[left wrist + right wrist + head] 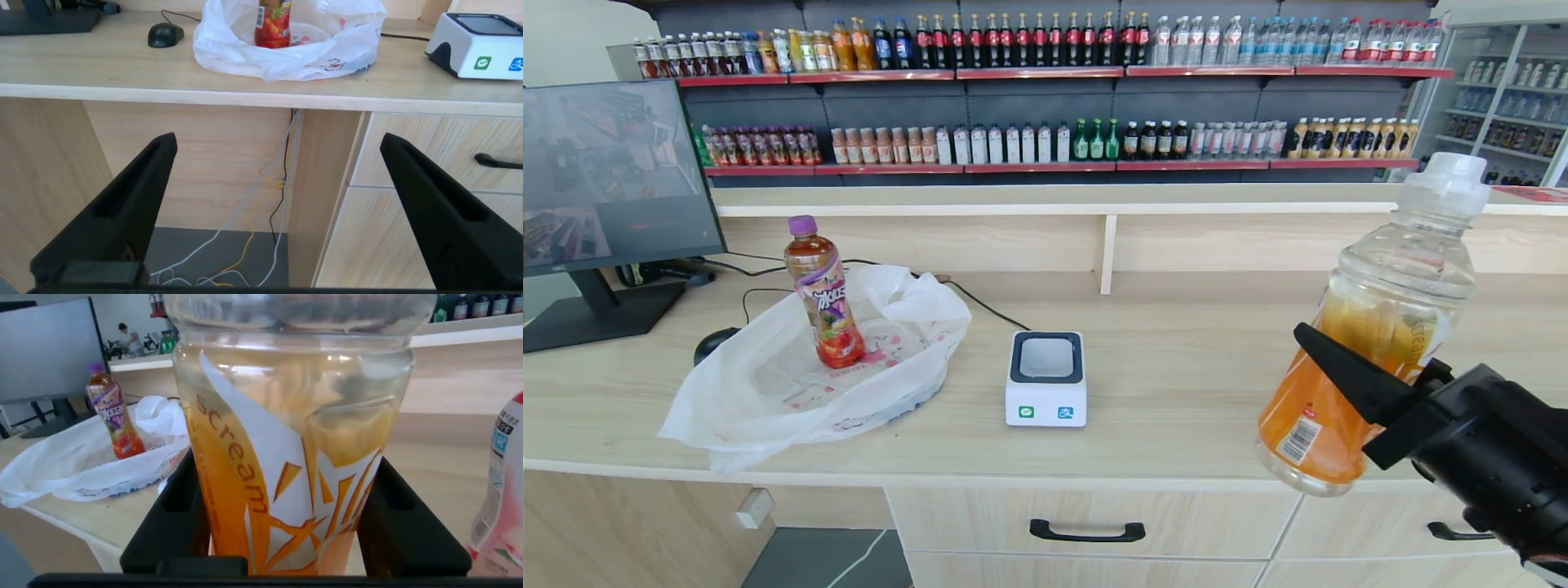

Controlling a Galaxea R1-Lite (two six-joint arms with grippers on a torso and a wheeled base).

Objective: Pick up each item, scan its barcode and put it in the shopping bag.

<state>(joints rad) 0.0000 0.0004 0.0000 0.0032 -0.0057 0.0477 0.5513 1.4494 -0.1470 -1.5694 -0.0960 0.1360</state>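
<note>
We have one purple-capped bottle [823, 294] standing in the shopping bag [737, 408], while our right gripper [1339, 392] clamps the orange drink bottle [1388, 310] to the right of the scanner [1046, 378] (unscanned yet, we judge), and our left gripper [278, 204] gapes wide, empty.

barcode label [1298, 441] on orange drink bottle [1372, 327]

clear plastic bottle [1372, 327]: orange drink, whitish cap, white label with orange shards | purple-capped plastic bottle [823, 294]: amber-red drink, purple and red label | thin plastic shopping bag [768, 392]: white, pink-red print | small square scanner box [1046, 380]: white body, dark grey top frame, green and blue icons | wooden counter [1176, 367]: pale grain
</note>
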